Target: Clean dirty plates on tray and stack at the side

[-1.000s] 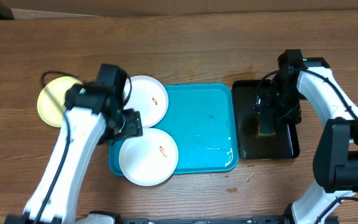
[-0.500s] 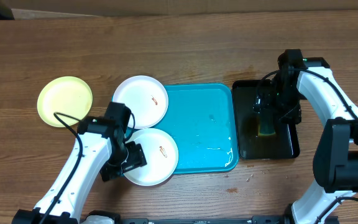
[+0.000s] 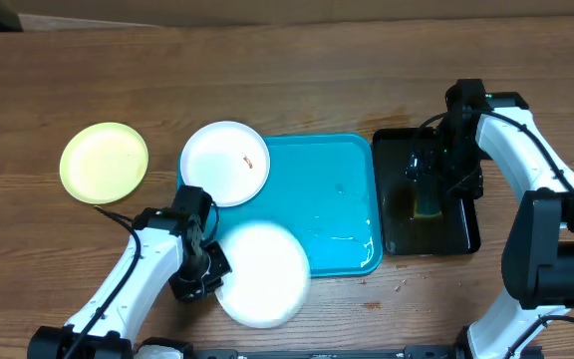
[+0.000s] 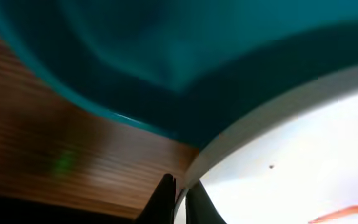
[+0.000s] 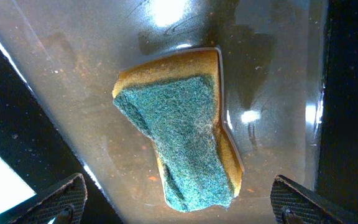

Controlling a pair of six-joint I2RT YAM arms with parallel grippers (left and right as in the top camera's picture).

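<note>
My left gripper [image 3: 207, 273] is shut on the left rim of a white plate [image 3: 263, 274], which sits over the front-left corner of the turquoise tray [image 3: 332, 189]. In the left wrist view the two fingers [image 4: 164, 198] pinch the plate [image 4: 291, 149] edge, an orange smear [image 4: 344, 212] shows on it, and the tray [image 4: 166, 56] lies behind. A second white plate [image 3: 225, 164] with an orange smear overlaps the tray's back-left rim. A yellow-green plate [image 3: 104, 162] lies on the table at the left. My right gripper [image 5: 182, 204] hangs open over a sponge [image 5: 182, 130].
A black tray [image 3: 395, 150] holding water and the yellow-green sponge [image 3: 429, 204] stands right of the turquoise tray, under my right gripper [image 3: 444, 172]. Drops of water glisten on the turquoise tray. The bare wooden table [image 3: 297, 80] stretches along the back.
My left arm swung from the yellow-green plate towards the table's front, then shut on the near white plate's rim. That plate has shifted right and forward. The right arm has not moved.
</note>
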